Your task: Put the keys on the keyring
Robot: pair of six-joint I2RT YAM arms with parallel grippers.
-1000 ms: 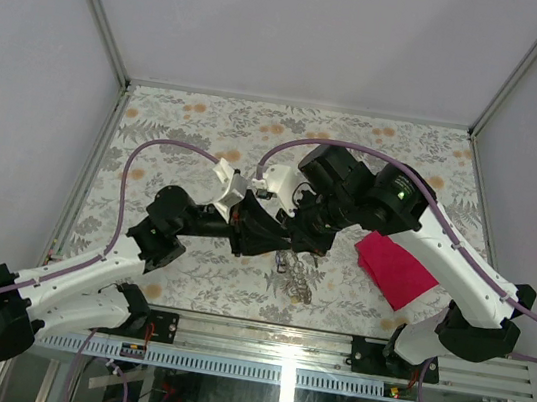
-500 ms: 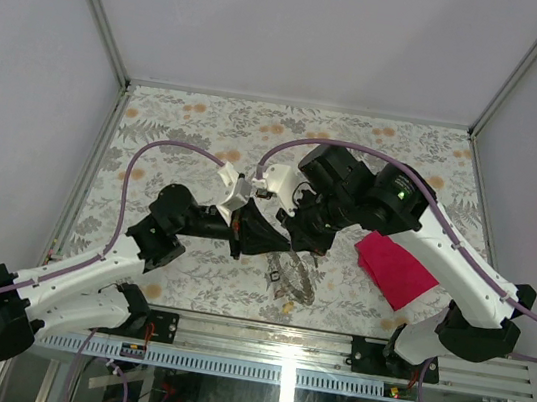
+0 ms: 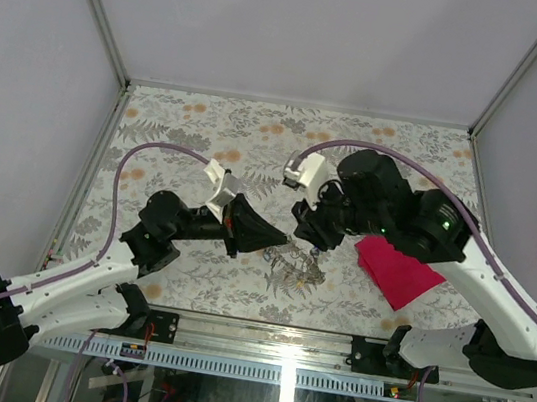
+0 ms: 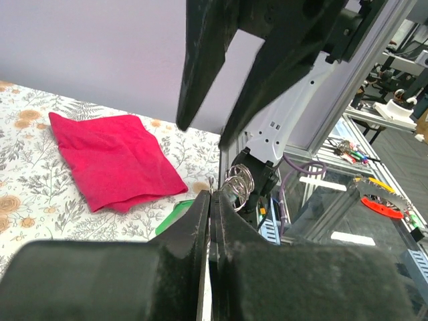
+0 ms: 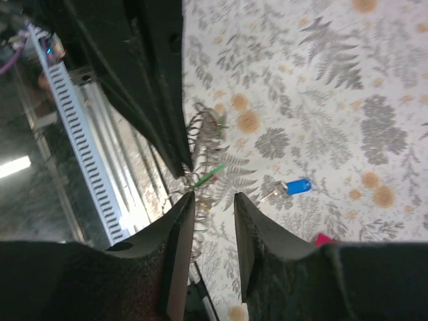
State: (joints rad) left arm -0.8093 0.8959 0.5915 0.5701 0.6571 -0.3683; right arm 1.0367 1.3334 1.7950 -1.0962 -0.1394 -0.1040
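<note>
My left gripper point(image 3: 277, 246) is shut on a thin metal edge of the keyring point(image 3: 292, 262). In the left wrist view the jaws of the left gripper point(image 4: 212, 197) are pressed together, with small steel loops point(image 4: 239, 182) just past the tips. A green key point(image 5: 208, 176) hangs at the ring beside the left fingers point(image 5: 154, 87); its green head point(image 4: 175, 215) shows below them. The blue key point(image 5: 296, 186) lies loose on the floral table. My right gripper point(image 5: 214, 195) is open above the table, nothing between its fingers, its left fingertip close to the ring's wire. It hovers right of the keyring in the top view point(image 3: 312, 236).
A red cloth point(image 3: 395, 268) lies on the table to the right of the keyring, under the right arm; it also shows in the left wrist view point(image 4: 110, 159). The table's near edge with its slotted rail point(image 3: 283, 373) runs just below the keyring.
The right gripper has opened and its arm has swung to the right. The left gripper shut on the keyring and stayed almost in place with it.
</note>
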